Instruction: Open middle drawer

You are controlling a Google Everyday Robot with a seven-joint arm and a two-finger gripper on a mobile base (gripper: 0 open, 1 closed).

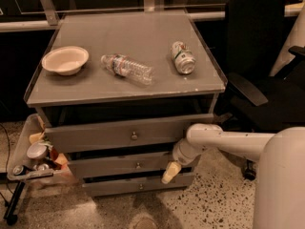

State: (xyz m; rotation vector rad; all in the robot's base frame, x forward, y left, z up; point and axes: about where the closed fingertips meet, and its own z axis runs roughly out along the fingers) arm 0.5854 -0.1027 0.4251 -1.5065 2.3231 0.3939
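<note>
Three things lie on the grey cabinet top (119, 32): a paper bowl (65, 60) at the left, a clear water bottle (127, 68) on its side in the middle, and a drink can (183, 57) on its side to the right, all apart.

And around it?

Black office chair (257, 56) close on the right, a low tray of clutter (33, 161) against the left side. Speckled floor (214, 204), dark wall behind.

Where's the middle drawer?

The middle drawer (109, 167) sits between the taller top drawer (95, 136) and the bottom drawer (119, 186), its small round knob (138, 165) in plain sight.

And the arm?

That white arm (228, 141) reaches in level from the right, wrist bent down. Its gripper (170, 172) hangs at the right end of the middle drawer's front, well right of the knob, tip pointing down at the bottom drawer. It's holding nothing; open or closed, I can't tell.
</note>
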